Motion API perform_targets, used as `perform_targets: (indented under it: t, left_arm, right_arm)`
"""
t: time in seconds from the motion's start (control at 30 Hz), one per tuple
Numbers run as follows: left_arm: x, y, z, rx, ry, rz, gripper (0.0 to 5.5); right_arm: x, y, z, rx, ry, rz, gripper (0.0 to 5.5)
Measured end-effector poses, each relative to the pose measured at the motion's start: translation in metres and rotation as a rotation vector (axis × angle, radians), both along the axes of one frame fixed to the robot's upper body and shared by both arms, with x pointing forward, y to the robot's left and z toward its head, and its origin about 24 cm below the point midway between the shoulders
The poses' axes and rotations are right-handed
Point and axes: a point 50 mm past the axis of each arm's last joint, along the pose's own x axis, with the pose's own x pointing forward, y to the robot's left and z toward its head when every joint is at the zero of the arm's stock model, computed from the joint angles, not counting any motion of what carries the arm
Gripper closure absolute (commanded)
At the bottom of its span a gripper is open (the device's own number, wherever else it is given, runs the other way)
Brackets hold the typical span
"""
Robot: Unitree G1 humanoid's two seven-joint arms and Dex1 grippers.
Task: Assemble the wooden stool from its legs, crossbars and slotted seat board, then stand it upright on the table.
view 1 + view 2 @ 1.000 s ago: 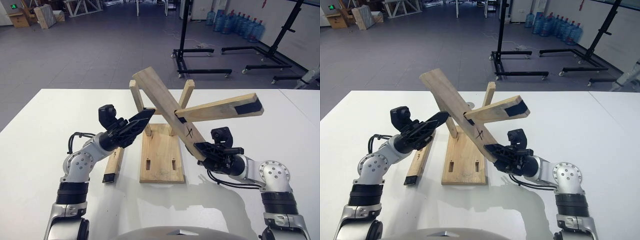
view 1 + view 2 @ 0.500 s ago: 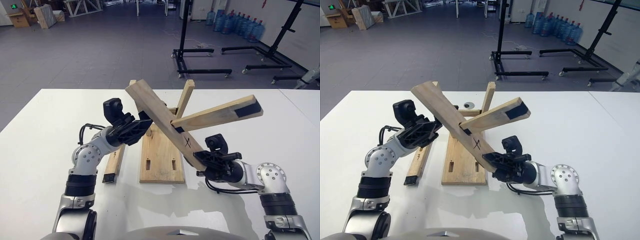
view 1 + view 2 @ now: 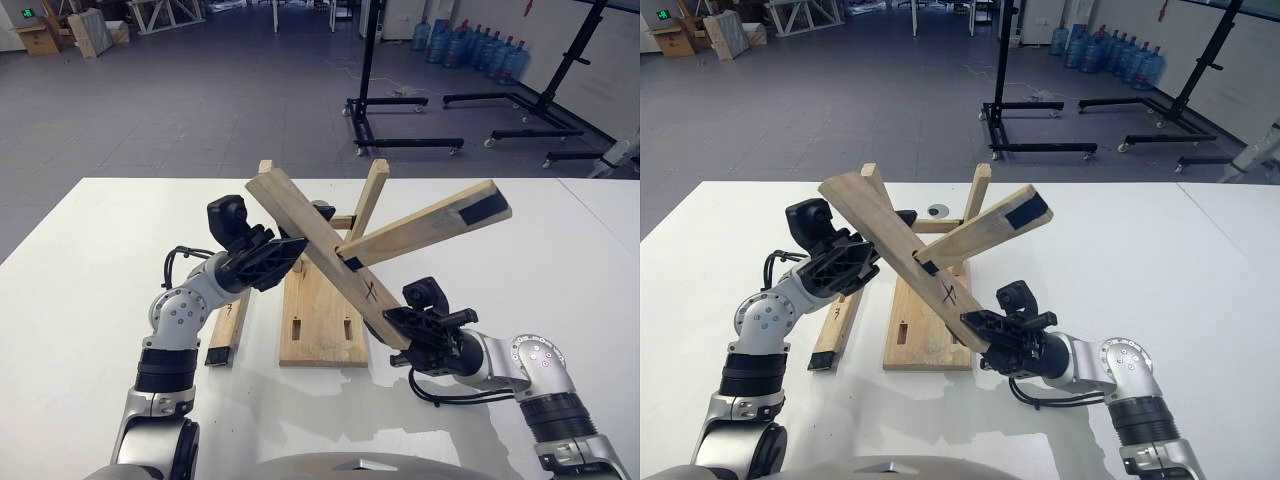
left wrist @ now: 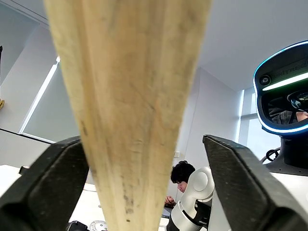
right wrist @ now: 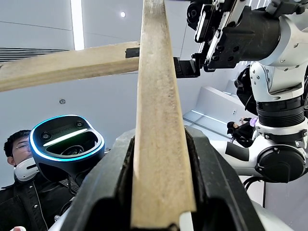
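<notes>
Stool leg (image 3: 300, 225) clamped by right fingers (image 5: 110, 192); left fingers (image 4: 43, 192) spread; white table (image 3: 80, 260), grey floor (image 3: 180, 90).

Long plank (image 3: 325, 250) in my right jaws: pale blond wood, with a black X inked on it just above those jaws. Crossing leg (image 3: 425, 225) joined to it: same blond, black patch at the end away from the jaws. Seat board (image 3: 320, 315) beneath both jaws: warmer tan with small dark slots. Loose leg (image 3: 230, 325) under my left jaws: tan, black tip. Both jaws are matte black. Desk (image 3: 80, 290): plain white. Beyond: grey floor (image 3: 200, 90), black stands (image 3: 405, 143), blue bottles (image 3: 470, 45).
</notes>
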Motion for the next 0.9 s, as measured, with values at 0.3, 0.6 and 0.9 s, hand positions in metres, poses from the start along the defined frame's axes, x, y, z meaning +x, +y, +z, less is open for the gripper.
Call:
perform_targets:
  t: [0.3,0.6,0.9]
  left_arm:
    - [-0.0006,0.0001,0.0021,-0.002,-0.024,0.012,3.23]
    - [0.0005,0.0023,0.0028,-0.002,-0.034,0.036,3.41]
    - [0.0020,0.0045,0.0070,-0.001,-0.054,0.057,3.43]
  right_arm:
    - [-0.0038,0.0029,-0.0015,0.006,0.012,0.024,4.37]
    - [-0.0024,0.0046,-0.0006,0.005,0.002,0.007,4.37]
    - [0.0040,0.0025,0.0026,-0.056,-0.096,-0.089,3.36]
